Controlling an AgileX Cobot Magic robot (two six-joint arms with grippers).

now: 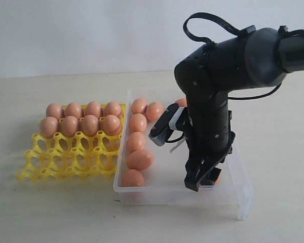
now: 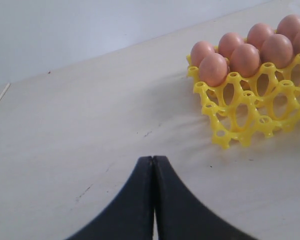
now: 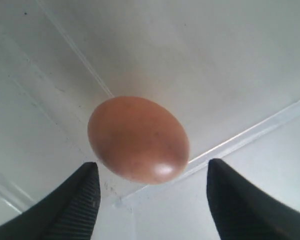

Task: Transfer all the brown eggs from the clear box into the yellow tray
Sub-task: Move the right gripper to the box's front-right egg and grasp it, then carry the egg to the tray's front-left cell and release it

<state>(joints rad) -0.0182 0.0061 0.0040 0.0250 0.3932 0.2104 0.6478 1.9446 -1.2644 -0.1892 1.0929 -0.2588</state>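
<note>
- The right hand (image 3: 152,167) is down inside the clear box (image 1: 233,167), pointing at its floor. It stands partly open and has hold of nothing.
- Just past its fingertips lies one brown egg (image 3: 138,138), on the box floor and centred in the gap between the two ribbed fingers (image 3: 75,205). Neither finger appears to touch the shell. In the exterior view only a sliver of orange shows behind this hand.
- Farther out from this hand, across the bare box floor, a row of loose eggs (image 1: 136,141) lies along the box wall on the tray side. There are four in a line and two more at the far corner.
- Another egg peeks out from behind the arm, near the far wall.
- Beyond the wall with the row of eggs the yellow tray (image 1: 66,162) sits on the desk (image 1: 50,212), just beside the box. Whether the two touch cannot be told.
- The left hand (image 2: 153,159) is fully closed, its fingers pressed flat together with nothing between them, over bare desk.
- Ahead of the left hand and off to one side stands the tray. The two rows of cups nearer this hand are empty, and the two rows farther from it carry eight tray eggs (image 2: 245,59), one to a cup.
</note>
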